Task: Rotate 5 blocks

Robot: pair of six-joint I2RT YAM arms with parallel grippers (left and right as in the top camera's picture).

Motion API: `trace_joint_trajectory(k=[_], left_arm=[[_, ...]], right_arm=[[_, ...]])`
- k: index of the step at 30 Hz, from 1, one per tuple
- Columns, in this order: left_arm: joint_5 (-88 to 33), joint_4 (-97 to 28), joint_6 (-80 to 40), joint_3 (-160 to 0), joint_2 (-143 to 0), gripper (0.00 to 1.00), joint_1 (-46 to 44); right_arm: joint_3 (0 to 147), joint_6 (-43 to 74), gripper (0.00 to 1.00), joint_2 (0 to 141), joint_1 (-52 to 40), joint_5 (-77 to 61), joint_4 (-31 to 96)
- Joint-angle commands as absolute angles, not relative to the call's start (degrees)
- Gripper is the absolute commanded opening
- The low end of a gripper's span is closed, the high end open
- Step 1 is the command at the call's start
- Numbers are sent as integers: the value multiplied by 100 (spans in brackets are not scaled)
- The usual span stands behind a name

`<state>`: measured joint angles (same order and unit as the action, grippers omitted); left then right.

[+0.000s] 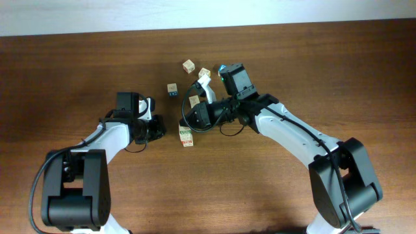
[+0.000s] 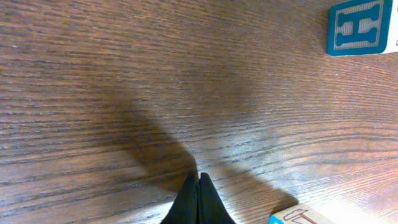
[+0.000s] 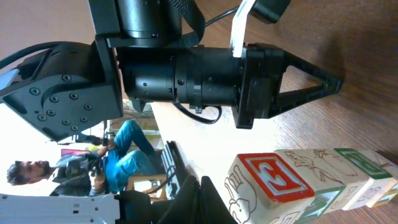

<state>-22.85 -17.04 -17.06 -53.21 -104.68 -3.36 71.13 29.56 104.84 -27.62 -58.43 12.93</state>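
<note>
Several small wooden blocks lie mid-table. In the right wrist view a red "E" block, a tan line-drawing block and a green-faced block stand stacked in a tower. Overhead, that tower is the green and red cluster. Other blocks lie at the back, and one is partly under the right arm. My right gripper is shut and empty, just left of the "E" block. My left gripper is shut over bare wood, holding nothing.
A cube with a blue "H" face sits beyond the left gripper. Another block corner with a hammer drawing shows at its lower right. The left arm's black body fills the top of the right wrist view.
</note>
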Motion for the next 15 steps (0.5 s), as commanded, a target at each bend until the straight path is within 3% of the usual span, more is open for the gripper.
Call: trace_joint_trajectory(k=[1, 9, 15], left_arm=[[-1802, -1743, -1734, -5391, -10519, 0, -311], [-1455, -3076, -1304, -6619, -10186, 0, 274], [-327, -4825, -604, -8119, -9456, 4, 403]], right_arm=[[7382, 2919, 4, 10534, -2679, -6204, 1260], [8110, 2106, 7, 10259, -2051, -5739, 2377], [9413, 596, 30, 9944, -1789, -2139, 5483]])
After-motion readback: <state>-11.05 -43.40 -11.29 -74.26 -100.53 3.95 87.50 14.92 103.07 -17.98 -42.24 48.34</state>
